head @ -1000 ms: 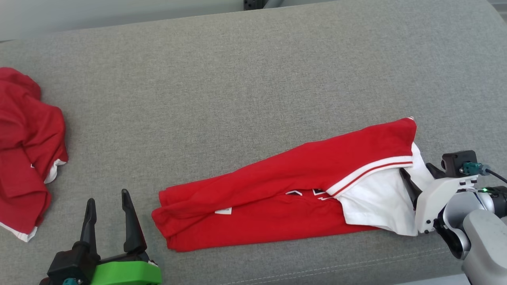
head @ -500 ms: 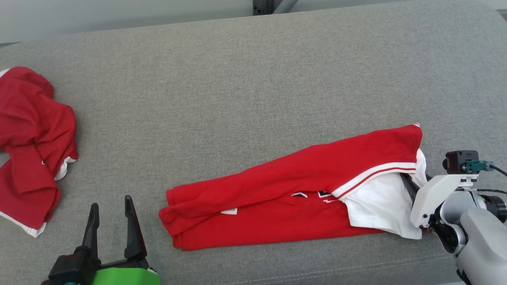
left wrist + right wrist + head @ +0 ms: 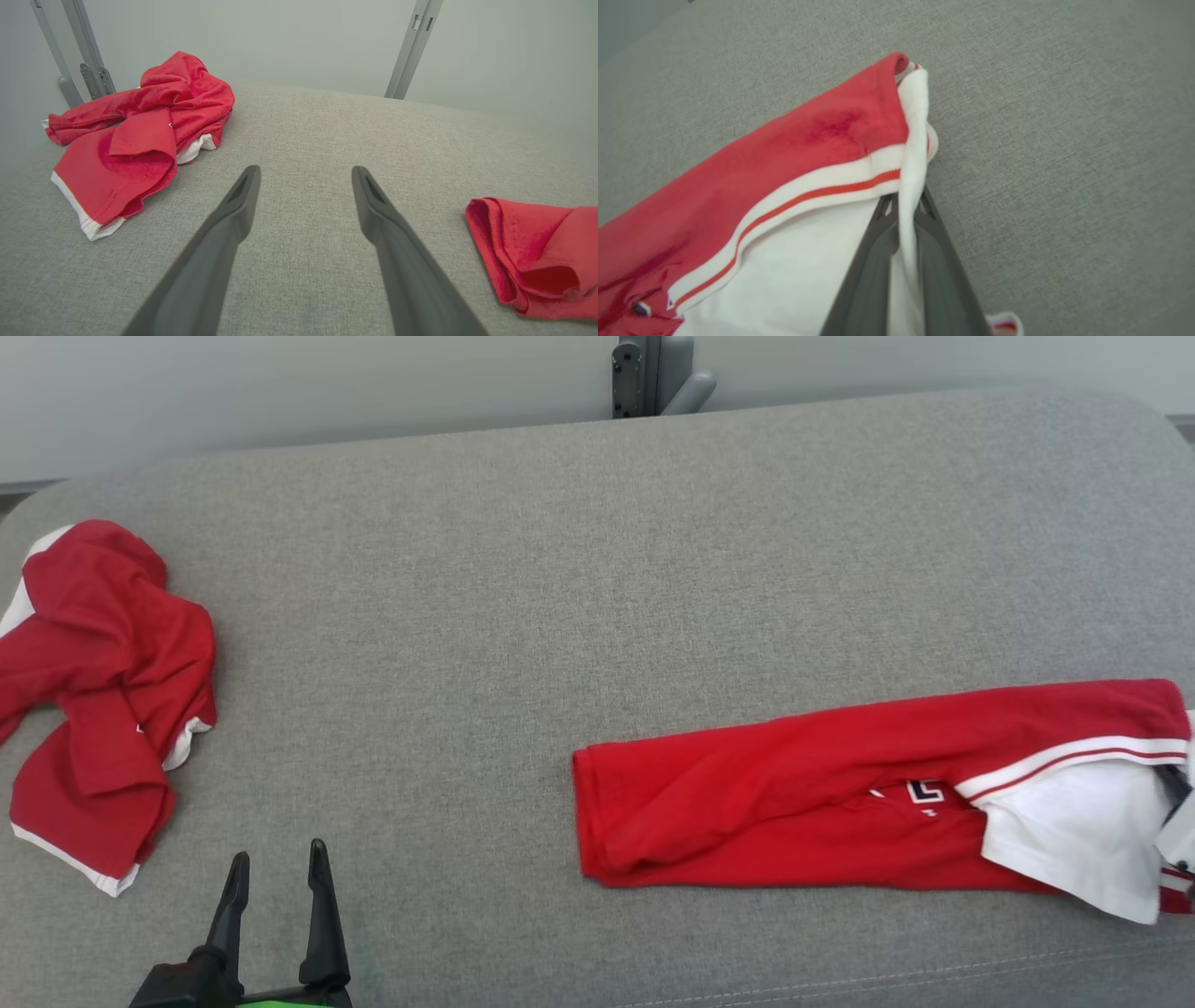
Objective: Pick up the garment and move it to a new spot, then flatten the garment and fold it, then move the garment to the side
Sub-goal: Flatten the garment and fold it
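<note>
Seen from the wrist, my right fingers [image 3: 864, 280] clamp the garment's [image 3: 808, 154] soft white hem. My left fingers [image 3: 231, 219] gape over coarse grey upholstery [image 3: 303, 130], crumpled red heap [image 3: 140, 140] far left.

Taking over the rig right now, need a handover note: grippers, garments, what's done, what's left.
Left gripper: open, holding nothing, over the grey cushion.
Right gripper: shut on the white end of the folded garment.
The folded garment lies as a long strip on the cushion's right. A second, crumpled red garment lies at its left.
Done: folding into a strip, by the look of it.
Left: fold the white end back over the strip, then release.
</note>
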Tool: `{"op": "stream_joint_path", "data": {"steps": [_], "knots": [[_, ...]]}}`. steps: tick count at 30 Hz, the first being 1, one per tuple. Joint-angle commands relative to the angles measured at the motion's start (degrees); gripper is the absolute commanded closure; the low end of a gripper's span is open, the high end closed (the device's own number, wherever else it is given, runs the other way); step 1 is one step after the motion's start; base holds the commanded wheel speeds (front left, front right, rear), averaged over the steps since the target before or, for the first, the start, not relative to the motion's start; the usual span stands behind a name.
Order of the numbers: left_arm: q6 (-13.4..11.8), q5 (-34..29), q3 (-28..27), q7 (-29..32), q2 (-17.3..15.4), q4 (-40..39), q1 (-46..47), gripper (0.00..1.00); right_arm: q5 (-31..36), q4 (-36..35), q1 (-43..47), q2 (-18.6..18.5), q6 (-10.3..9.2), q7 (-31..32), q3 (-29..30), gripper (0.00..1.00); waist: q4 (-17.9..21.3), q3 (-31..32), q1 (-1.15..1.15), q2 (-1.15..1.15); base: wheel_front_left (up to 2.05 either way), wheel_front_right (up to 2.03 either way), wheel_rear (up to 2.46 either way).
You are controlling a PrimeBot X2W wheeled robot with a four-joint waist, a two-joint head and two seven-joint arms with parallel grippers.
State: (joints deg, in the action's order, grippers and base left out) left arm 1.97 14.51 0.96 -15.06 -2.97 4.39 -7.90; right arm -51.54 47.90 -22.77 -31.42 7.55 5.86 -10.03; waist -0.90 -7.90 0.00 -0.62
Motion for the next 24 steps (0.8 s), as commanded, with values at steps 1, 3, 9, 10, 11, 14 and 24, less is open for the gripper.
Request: {"op": "stream_joint_path", "data": {"steps": [1,3,9,10,11,14,24], "knots": [[0.18,0.23,-0.14,-0.13,0.05,0.44,-1.01,0.0,-0.32,0.69,0.88,-1.13,-0.12,-0.43,0.66,1.0,-0.22,2.03,0.0,0.62,0.0,0.0,0.0],[0.2,0.76,-0.03,-0.14,0.05,1.02,-1.57,0.0,-0.12,1.05,1.5,-2.02,-0.11,-0.05,0.69,1.0,-0.14,3.4,0.0,0.62,0.0,0.0,0.0],[-0.41,2.18,0.29,-0.14,0.05,2.07,-3.07,0.0,-0.04,-6.78,3.46,-0.7,-0.1,1.5,-3.46,1.0,0.78,6.92,0.0,0.62,0.0,0.0,0.0],[-0.5,2.31,0.39,-0.14,0.05,1.99,-3.15,0.0,-0.1,-8.9,3.7,-0.17,-0.09,1.77,-4.48,1.0,1.04,7.21,0.0,0.62,0.0,0.0,0.0],[-0.53,2.49,0.53,-0.14,0.05,1.99,-3.33,0.0,-0.21,-11.01,3.9,0.31,-0.08,2.04,-5.6,1.0,1.25,7.45,0.0,0.62,0.0,0.0,0.0],[-0.67,2.66,0.97,-0.14,0.05,2.1,-3.39,0.0,-0.38,-17.5,4.25,2.32,-0.08,3.12,-8.77,1.0,1.65,7.68,0.0,0.62,0.0,0.0,0.0],[-0.18,2.06,2.46,-0.14,0.04,2.5,-0.57,0.0,3.97,-28.93,2.47,11.73,-0.07,6.34,-19.02,1.0,0.9,4.98,0.0,0.62,0.0,0.0,0.0]]}}
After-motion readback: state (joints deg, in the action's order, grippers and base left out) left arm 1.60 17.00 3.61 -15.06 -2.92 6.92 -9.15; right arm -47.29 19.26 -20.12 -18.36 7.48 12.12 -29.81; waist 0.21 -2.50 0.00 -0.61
